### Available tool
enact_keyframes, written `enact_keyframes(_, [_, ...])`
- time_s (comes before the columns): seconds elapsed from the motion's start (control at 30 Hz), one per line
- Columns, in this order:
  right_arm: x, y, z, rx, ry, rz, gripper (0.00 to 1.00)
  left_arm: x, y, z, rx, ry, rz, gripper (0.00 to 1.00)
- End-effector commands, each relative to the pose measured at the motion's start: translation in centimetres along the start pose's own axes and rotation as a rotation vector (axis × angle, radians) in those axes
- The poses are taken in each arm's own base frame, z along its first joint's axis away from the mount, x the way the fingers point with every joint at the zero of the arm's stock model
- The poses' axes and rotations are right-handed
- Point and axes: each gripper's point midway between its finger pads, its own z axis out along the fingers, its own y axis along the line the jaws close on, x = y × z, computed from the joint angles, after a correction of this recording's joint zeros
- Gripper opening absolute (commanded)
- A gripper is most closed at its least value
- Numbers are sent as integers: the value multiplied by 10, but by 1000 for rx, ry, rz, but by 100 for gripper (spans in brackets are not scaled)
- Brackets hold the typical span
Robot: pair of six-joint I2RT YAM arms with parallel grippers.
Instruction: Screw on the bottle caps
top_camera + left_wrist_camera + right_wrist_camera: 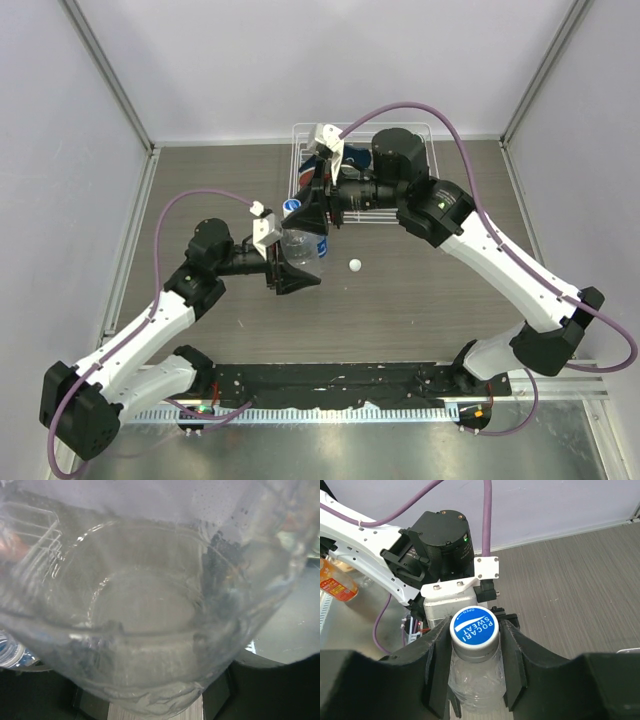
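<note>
With your left gripper [296,262] clamped on the probably light, crushable bottle [150,620], your right gripper [474,647] pinches its slick cap [474,629] by the rim.

Left gripper [305,258]: clasped on a clear bottle [298,245] near the middle of the table [430,300].
Right gripper [311,224]: reaches in from the right side, over the bottle's top.
Loose cap [354,265]: white, on the table, near the bottle's right.
Wire rack [300,135]: at the far edge.
</note>
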Motion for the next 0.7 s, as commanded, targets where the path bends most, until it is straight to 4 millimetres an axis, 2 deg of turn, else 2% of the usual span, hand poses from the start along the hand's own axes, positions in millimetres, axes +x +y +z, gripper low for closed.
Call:
enact_keyframes(0.0, [-3,2,-13,36,-8,-10,47,-23,5,-3,-42,-70,98,0])
enact_keyframes(0.1, [-5,6,-16,26,-15,-18,46,-24,8,-4,-59,-73,99,0])
enact_keyframes(0.23, [-11,6,-15,25,-34,-22,17,-23,9,-3,-60,-75,103,0])
enact_keyframes(0.3, [-10,5,-11,14,-38,-12,12,-23,10,-4,-71,-75,101,2])
enact_keyframes(0.37, [-10,5,-7,9,-46,11,9,-21,17,-6,-124,-69,76,17])
enact_keyframes(0.4, [-9,2,-3,9,-54,12,7,-20,21,-9,-161,-71,56,37])
enact_keyframes(0.47, [-10,-2,0,19,-62,20,5,-15,35,-16,-265,-60,24,52])
enact_keyframes(0.5, [-12,-6,0,40,-66,17,5,-10,38,-20,-294,-54,13,73])
enact_keyframes(0.57, [-12,-12,3,65,-67,11,3,-8,37,-33,-355,-51,33,96])
enact_keyframes(0.63, [-12,-22,8,104,-64,-3,3,-4,26,-48,-384,-53,94,100])
enact_keyframes(0.67, [-11,-26,11,116,-59,-4,3,-5,28,-57,-431,-64,117,100])
